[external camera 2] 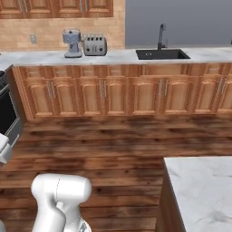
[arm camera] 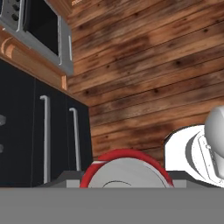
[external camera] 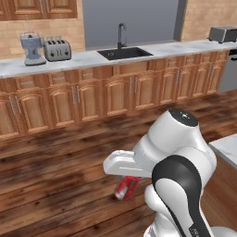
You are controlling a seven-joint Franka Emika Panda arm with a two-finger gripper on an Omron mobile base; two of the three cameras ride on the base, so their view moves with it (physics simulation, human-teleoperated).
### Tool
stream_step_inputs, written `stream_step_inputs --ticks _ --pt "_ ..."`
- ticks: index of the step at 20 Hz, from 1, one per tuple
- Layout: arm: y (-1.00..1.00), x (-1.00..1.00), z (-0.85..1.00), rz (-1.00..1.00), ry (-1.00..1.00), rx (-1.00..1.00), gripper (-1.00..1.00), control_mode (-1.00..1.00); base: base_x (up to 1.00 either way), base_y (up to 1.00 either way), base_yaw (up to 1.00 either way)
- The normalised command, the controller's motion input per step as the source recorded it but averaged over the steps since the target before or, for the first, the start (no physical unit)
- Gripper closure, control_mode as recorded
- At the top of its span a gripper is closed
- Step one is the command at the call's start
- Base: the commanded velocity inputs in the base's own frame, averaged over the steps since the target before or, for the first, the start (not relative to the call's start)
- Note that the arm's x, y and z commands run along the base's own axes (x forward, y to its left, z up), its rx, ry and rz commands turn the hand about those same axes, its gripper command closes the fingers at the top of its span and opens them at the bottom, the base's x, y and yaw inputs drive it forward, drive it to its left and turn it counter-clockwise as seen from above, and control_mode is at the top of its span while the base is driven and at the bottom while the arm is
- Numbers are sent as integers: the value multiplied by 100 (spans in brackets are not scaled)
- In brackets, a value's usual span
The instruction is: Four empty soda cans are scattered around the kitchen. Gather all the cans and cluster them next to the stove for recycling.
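Note:
A red soda can (external camera: 124, 189) with a silver rim hangs low over the wooden floor, tilted, under my white hand. My gripper (external camera: 128, 183) is shut on it, and the arm hides most of the fingers. The hand view looks down on the same soda can (arm camera: 127, 171), its silver top ringed in red between the jaws. The stove (external camera 2: 6, 113), steel with a black oven door, shows at the left edge of the right base view, well away from the can.
A long marble counter (external camera: 83, 59) on wooden cabinets carries a coffee machine (external camera: 31, 48), a toaster (external camera: 57, 49) and a black sink (external camera: 124, 53). A marble island (external camera 2: 204, 190) stands close on my right. A steel appliance with a dark window (arm camera: 41, 28) and dark cabinets (arm camera: 39, 140) lie left in the hand view.

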Motion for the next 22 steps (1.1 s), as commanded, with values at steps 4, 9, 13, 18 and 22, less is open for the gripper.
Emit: stream_step_inputs --ticks 4,9,13,18,22 --pt "0 0 0 0 0 0 100 100 48 -25 0" --pt "0 0 0 0 0 0 100 100 51 -27 0" --pt "0 0 0 0 0 0 100 100 52 -34 0" --pt "0 0 0 0 0 0 100 100 59 -25 0" --pt "0 0 0 0 0 0 100 100 68 -8 0"
